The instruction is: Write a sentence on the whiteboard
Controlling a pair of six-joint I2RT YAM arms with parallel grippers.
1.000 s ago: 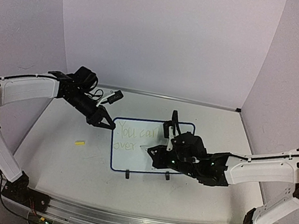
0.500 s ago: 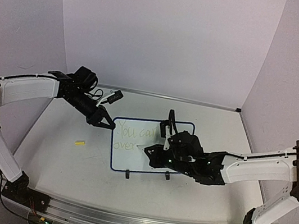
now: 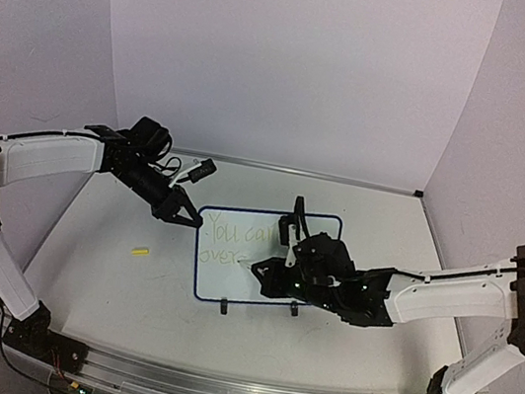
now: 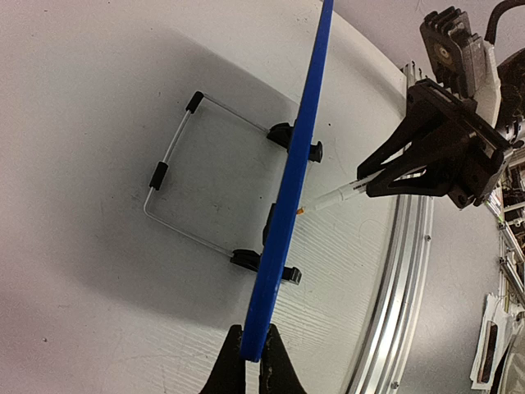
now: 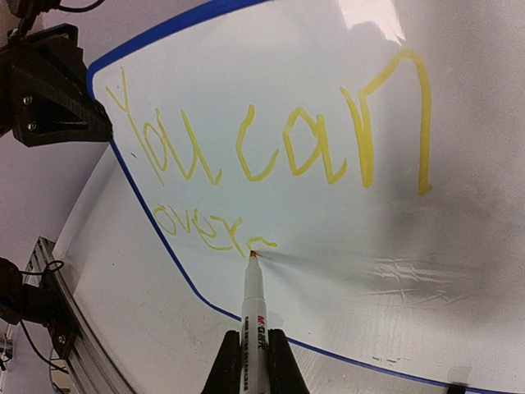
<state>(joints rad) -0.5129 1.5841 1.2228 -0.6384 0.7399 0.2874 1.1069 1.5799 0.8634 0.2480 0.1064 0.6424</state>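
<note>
Whiteboard [image 3: 229,284] stands tilted on its wire stand [image 4: 175,195] near the middle of the table [image 3: 109,283]. Its far left corner is pinched between the closed fingers of the left gripper [image 4: 253,358]. The sentence [image 5: 271,148] reads "You can" with "over" beneath, in yellow-green. The right gripper [image 5: 252,365] clamps a white marker [image 5: 250,324], its tip meeting the board just after the "r". A small yellow piece [image 3: 140,251] lies on the table left of the board, apart from it.

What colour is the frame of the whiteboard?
Blue. The frame of the whiteboard shows best in the left wrist view.
</note>
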